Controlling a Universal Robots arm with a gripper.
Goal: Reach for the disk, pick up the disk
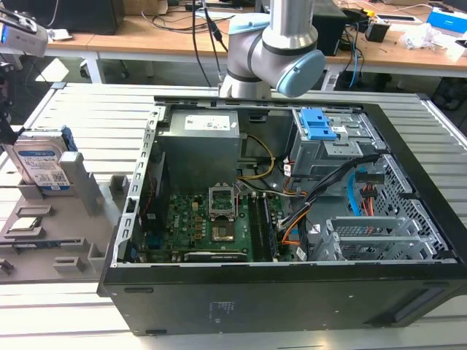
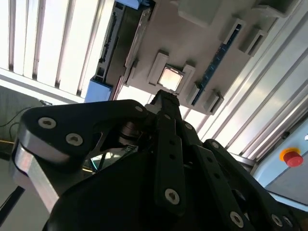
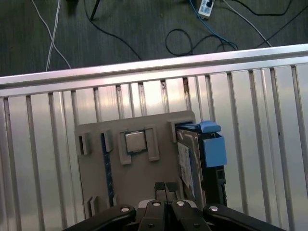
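The disk (image 1: 42, 166) stands on edge in a slot at the far end of a grey holder (image 1: 87, 191), at the exterior view's left. Its white-and-blue label faces forward and a blue frame edges it. In the first wrist view the disk (image 3: 188, 161) is seen edge-on from above. My gripper (image 3: 165, 186) hangs high over the holder, beside the disk and apart from it. Its black fingertips (image 3: 160, 186) are shut together with nothing between them. The second wrist view shows the gripper (image 2: 164, 98) from behind and the disk (image 2: 124, 45) beyond it.
A square chip (image 3: 134, 141) lies in the holder's middle pocket. An open computer case (image 1: 292, 219) with boards, cables and a blue-tabbed drive cage fills the slatted table's middle. The arm's base (image 1: 273, 51) stands behind the case. Floor cables (image 3: 202, 38) lie past the table edge.
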